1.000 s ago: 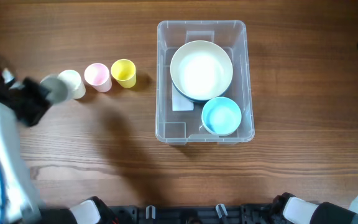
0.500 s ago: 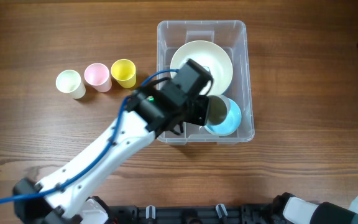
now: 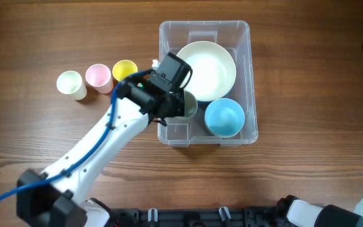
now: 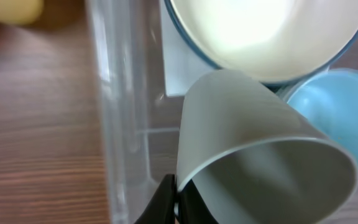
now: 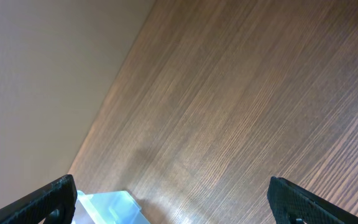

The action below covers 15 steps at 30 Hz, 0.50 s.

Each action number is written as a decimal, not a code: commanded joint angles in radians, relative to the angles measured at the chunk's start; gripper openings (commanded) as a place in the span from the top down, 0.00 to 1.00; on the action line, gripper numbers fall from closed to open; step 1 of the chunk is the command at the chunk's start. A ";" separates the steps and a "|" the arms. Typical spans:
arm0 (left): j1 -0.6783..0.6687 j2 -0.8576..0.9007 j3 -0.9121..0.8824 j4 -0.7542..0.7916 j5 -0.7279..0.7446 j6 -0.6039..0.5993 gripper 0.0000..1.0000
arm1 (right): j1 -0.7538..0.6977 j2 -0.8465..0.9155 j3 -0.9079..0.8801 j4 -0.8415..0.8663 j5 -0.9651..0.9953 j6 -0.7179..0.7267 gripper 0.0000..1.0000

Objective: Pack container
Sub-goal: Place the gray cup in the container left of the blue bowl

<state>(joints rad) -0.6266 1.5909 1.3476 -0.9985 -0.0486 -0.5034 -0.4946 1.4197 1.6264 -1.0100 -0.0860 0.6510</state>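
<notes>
The clear plastic container (image 3: 166, 33) sits at the table's centre and holds a large cream bowl (image 3: 205, 69) and a light blue bowl (image 3: 225, 117). My left gripper (image 3: 180, 104) is shut on the rim of a grey cup (image 3: 188, 104), holding it roughly upright inside the container's left part. In the left wrist view the grey cup (image 4: 253, 143) fills the middle, pinched at its rim by the jaws (image 4: 177, 198), with the cream bowl (image 4: 260, 31) and blue bowl (image 4: 334, 112) behind it. My right gripper (image 5: 173, 202) is open over bare table.
Three small cups stand in a row left of the container: cream (image 3: 70, 84), pink (image 3: 98, 77) and yellow (image 3: 125, 72). The container's left wall (image 4: 114, 112) is close to the left jaws. A light blue object shows in the right wrist view.
My left arm carried the grey cup from the far left of the cup row over to the container, then drew back from the blue bowl to the container's left side.
</notes>
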 commanded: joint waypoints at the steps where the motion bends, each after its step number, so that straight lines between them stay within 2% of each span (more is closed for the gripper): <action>1: -0.025 0.091 -0.041 0.021 0.056 0.028 0.96 | 0.000 0.004 0.003 0.000 -0.005 0.007 0.00; 8: -0.032 0.135 -0.040 0.040 0.056 0.028 0.94 | 0.000 0.004 0.003 0.000 -0.005 0.006 0.00; 13: -0.002 0.082 0.067 -0.042 0.059 0.028 0.54 | 0.000 0.004 0.003 0.000 -0.005 0.006 0.01; 15: 0.017 0.042 0.143 -0.089 0.058 0.028 0.50 | 0.000 0.004 0.003 0.000 -0.005 0.007 0.01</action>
<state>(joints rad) -0.6399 1.7191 1.3632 -1.0439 0.0025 -0.4801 -0.4946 1.4197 1.6264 -1.0096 -0.0860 0.6510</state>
